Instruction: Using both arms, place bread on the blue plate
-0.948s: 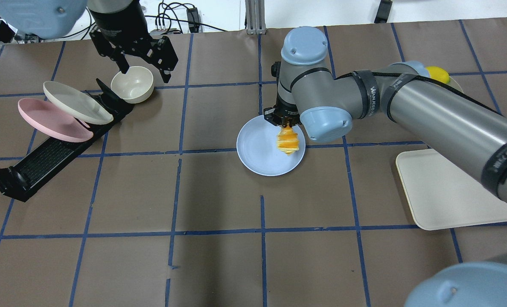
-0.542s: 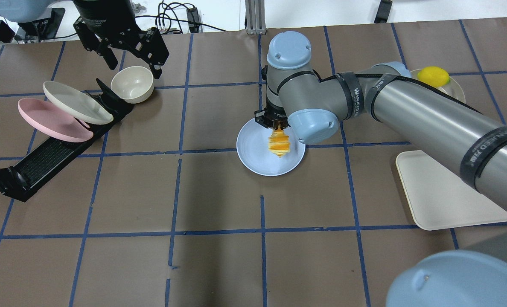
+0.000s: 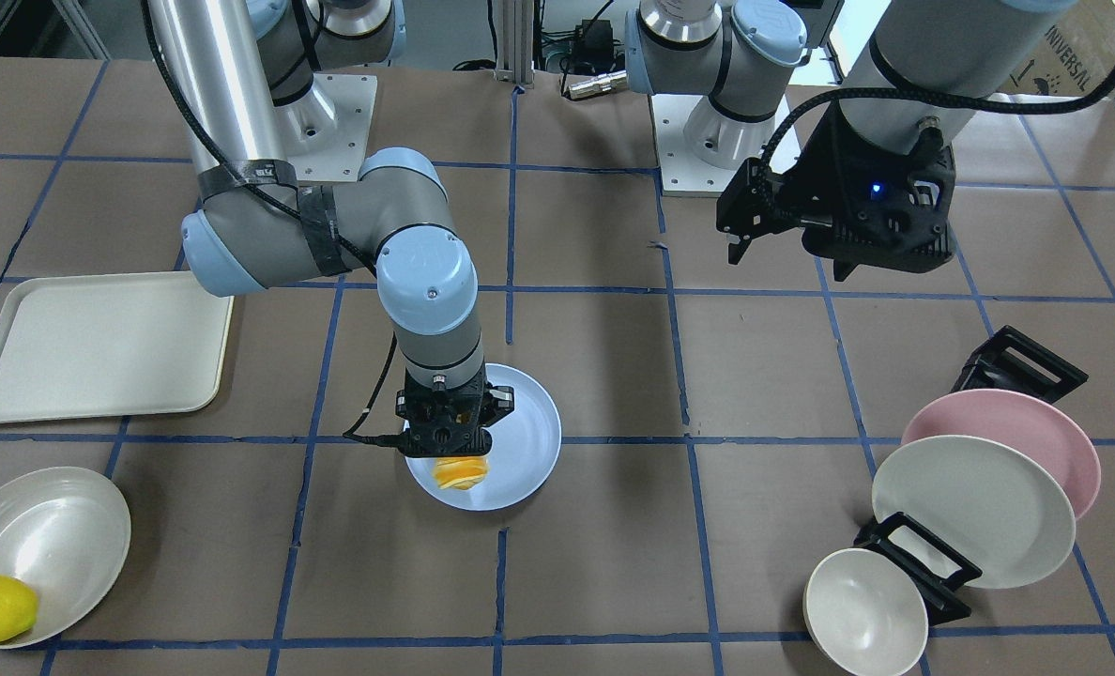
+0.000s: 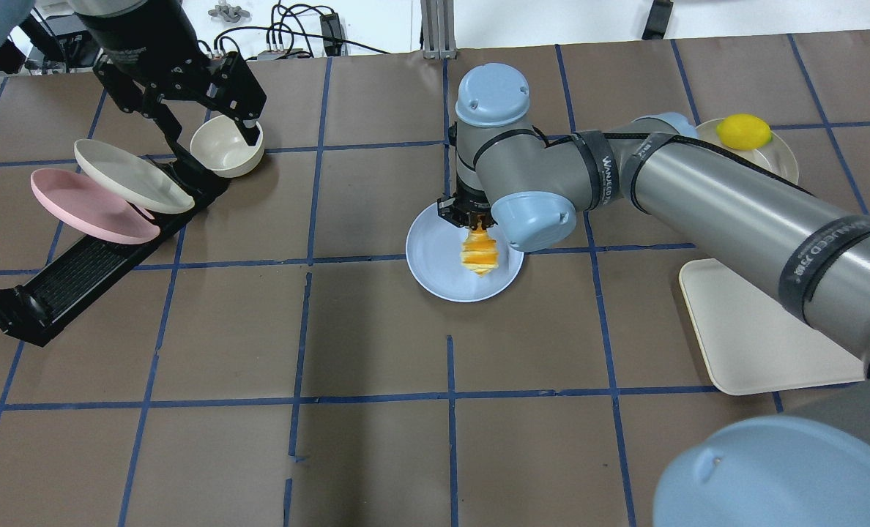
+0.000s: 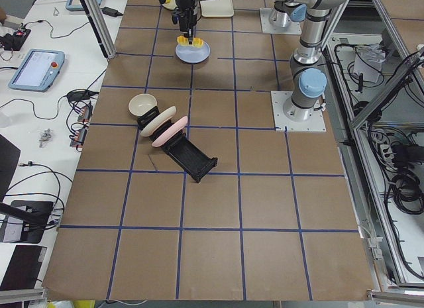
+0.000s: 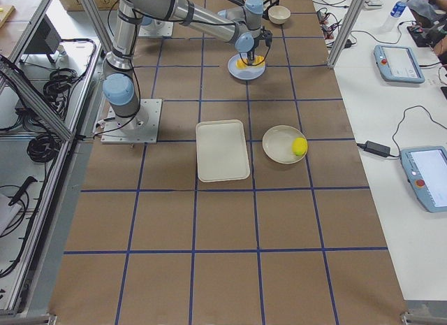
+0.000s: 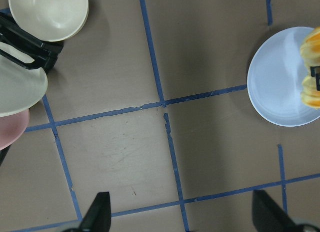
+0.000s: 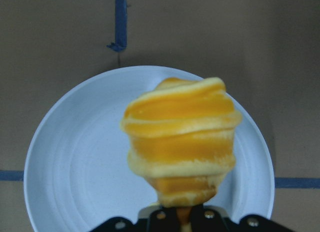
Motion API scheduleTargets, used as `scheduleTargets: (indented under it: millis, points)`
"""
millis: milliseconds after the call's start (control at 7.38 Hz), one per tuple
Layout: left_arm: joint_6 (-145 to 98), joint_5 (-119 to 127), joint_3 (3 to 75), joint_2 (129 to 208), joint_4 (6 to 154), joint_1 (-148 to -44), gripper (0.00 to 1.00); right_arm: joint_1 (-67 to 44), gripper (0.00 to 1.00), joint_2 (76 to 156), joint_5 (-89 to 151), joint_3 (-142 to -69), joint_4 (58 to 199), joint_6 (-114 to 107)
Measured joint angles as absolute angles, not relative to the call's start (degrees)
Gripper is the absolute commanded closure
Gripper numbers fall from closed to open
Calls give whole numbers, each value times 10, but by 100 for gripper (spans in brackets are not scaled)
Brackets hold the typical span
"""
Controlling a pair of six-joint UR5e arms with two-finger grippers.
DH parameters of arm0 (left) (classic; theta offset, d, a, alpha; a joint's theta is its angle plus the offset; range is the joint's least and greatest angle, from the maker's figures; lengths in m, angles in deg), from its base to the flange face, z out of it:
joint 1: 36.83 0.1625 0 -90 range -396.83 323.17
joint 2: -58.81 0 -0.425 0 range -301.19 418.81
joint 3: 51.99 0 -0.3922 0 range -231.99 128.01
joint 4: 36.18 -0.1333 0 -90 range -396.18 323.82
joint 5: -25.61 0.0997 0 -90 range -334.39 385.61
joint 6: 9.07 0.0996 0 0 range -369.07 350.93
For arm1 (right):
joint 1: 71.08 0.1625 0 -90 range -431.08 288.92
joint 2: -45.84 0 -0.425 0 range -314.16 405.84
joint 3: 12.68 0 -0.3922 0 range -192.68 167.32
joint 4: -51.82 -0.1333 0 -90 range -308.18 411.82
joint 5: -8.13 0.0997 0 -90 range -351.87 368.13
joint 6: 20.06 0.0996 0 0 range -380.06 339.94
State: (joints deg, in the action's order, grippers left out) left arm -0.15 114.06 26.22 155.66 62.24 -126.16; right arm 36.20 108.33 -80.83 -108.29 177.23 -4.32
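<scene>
Over blue plate (image 4: pixel 435 258): bread (image 4: pixel 477 253) in pinch of R pincer (image 8: pixel 183 212); L pincer (image 4: pixel 212 140) spread.

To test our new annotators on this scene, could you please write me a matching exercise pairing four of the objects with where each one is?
Things:
1. bread
2. lemon
3. pink plate
4. tray

Places:
A. propped in the black rack
B. flat on the table
C. in the right gripper, over the blue plate
D. in a cream-white dish

Pairs: 1-C, 2-D, 3-A, 4-B
</scene>
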Motion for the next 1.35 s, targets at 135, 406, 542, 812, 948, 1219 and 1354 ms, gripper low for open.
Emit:
scheduleTargets:
  millis: [135, 406, 542, 812, 948, 1219, 1354]
  points:
    - [-4, 1141, 279, 1547, 615, -1261, 0, 362, 17, 1080, -805, -1083, 1770, -43]
    - [-6, 1152, 291, 1538, 609, -1260, 0, 371, 0, 1070, -799, -1083, 1771, -19]
    - [-7, 1159, 292, 1535, 608, -1260, 0, 374, 0, 1066, -798, -1081, 1773, -1]
    - [-9, 1162, 294, 1534, 608, -1260, 0, 375, 0, 1064, -798, -1076, 1773, 11]
    - [-14, 1161, 294, 1534, 605, -1260, 0, 374, 0, 1067, -796, -1075, 1771, 12]
    - [-31, 1162, 294, 1534, 601, -1260, 0, 367, 0, 1090, -787, -1072, 1760, 11]
    - [-40, 1162, 293, 1534, 600, -1261, 0, 357, 0, 1115, -787, -1072, 1751, 7]
